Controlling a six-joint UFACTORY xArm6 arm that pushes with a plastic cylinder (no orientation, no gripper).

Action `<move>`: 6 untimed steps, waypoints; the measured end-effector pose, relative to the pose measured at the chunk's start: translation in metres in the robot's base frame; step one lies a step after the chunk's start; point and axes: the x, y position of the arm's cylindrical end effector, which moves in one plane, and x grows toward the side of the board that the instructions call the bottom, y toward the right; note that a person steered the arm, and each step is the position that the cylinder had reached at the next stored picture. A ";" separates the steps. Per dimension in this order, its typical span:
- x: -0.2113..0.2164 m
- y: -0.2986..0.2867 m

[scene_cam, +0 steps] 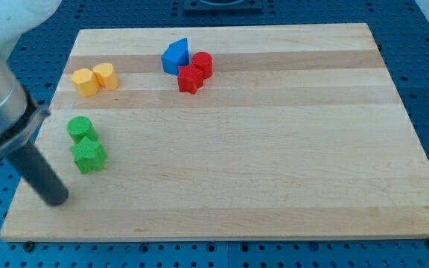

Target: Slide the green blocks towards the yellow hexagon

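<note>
Two green blocks sit near the view's left edge of the wooden board: a green round block (80, 128) and, touching it just below, a green star block (89, 155). The yellow hexagon (85, 82) lies above them, near the top left, with a yellow heart-like block (106, 75) touching its right side. My tip (55, 199) rests on the board below and to the left of the green star, apart from it. The rod slants up to the view's left.
A blue block (176, 56) sits at the top centre, with a red round block (202, 64) and a red star block (190, 78) touching to its right. The board's left edge (28, 160) runs close behind my rod.
</note>
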 end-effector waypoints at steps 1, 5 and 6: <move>-0.005 0.018; -0.100 0.020; -0.125 0.015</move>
